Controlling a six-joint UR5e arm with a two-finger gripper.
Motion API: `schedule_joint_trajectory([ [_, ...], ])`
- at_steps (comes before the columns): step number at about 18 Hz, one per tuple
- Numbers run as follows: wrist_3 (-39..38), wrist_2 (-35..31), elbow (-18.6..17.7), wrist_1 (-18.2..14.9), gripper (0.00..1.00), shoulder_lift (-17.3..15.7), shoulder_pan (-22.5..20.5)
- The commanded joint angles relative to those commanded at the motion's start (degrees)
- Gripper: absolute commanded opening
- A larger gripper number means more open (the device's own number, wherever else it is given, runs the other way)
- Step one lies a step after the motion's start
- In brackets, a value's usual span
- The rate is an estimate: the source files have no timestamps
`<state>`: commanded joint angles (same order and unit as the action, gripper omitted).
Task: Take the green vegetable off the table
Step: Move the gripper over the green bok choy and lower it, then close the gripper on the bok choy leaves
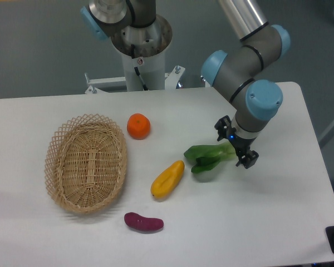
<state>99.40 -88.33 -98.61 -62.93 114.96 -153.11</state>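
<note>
White table [278,222] w/ rounded corners, arm coming in from upper right. Gripper [236,146] sits right over the pale stalk end of the green vegetable [207,157], hiding that end; jaws are apart. A small blue light shows on the gripper body. Veg lies flat on the table, dark leaves pointing left. Yellow fruit [167,179] just left of it & a bit nearer, tilted, not touching. Orange [138,125] further back-left. Purple sweet potato [143,222] near front edge. Wicker basket [87,163] at left, oval, nothing in it. Robot base post [141,47] behind the table.
</note>
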Motion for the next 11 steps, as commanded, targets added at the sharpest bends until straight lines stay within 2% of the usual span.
schedule_joint_trajectory([
  [5, -0.79, 0.00, -1.58, 0.78, 1.00, 0.18, 0.09],
  [9, -0.70, 0.00, -5.26, 6.93, 1.00, 0.18, 0.09],
  [11, -0.35, 0.00, -6.41, 8.96, 0.98, 0.18, 0.09],
])
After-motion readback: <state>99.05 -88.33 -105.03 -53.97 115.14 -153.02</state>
